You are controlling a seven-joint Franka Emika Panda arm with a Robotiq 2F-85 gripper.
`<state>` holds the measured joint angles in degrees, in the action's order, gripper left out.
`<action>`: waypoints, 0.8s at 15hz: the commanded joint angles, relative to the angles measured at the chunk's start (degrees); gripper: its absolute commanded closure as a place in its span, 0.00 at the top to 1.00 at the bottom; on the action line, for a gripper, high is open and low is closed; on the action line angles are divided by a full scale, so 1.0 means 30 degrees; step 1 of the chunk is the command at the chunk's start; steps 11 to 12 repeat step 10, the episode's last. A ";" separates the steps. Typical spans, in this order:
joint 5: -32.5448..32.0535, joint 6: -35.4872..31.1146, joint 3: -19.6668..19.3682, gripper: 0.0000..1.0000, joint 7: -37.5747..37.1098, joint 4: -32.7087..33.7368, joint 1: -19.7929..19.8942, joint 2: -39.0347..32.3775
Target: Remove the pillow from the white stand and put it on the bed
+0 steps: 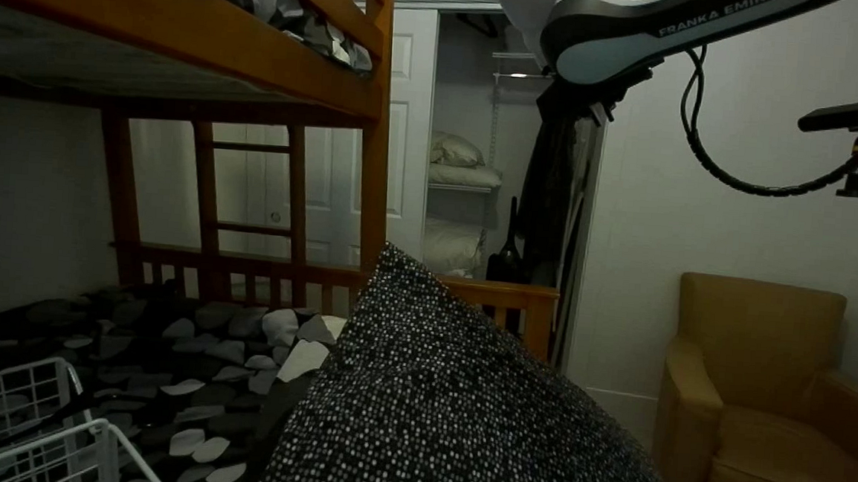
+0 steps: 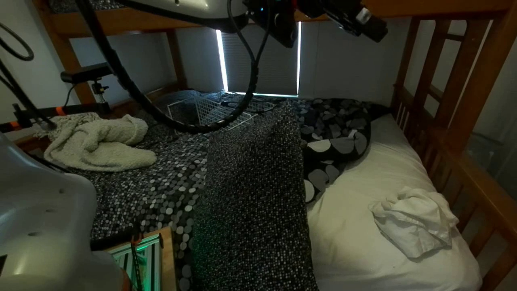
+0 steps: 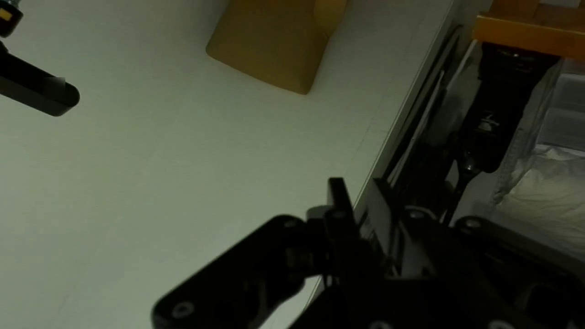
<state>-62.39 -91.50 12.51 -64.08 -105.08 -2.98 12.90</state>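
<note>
A bulky pillow (image 1: 449, 406), black with tiny white speckles, shows in both exterior views. It stands tall and tilted on the lower bunk, tapering to a corner at the top. Behind and partly covered by this pillow (image 2: 258, 194) is the white stand (image 2: 214, 111), a wire-grid rack on the bed (image 2: 343, 242). Whether pillow and stand touch cannot be told. My gripper (image 3: 358, 183) is slightly open, its fingers a small gap apart with nothing between them. In an exterior view it hangs high above the bed, well away from the pillow.
The upper bunk's wooden rail (image 2: 404, 9) runs close behind the raised arm. A cream blanket (image 2: 97, 141) and a crumpled white cloth (image 2: 416, 222) lie on the bed. Off to the side are a tan armchair (image 1: 765, 351), an open closet with folded bedding (image 1: 463, 176), and a camera mount (image 1: 854, 118).
</note>
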 commanded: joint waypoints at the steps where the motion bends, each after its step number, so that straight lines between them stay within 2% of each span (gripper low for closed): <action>1: -0.0074 0.0139 -0.0303 0.28 -0.0015 0.0084 -0.0532 -0.0004; 2: -0.0071 0.0137 -0.0271 0.31 -0.0007 0.0085 -0.0613 0.0078; 12: -0.0070 0.0136 -0.0268 0.31 -0.0005 0.0070 -0.0644 0.0159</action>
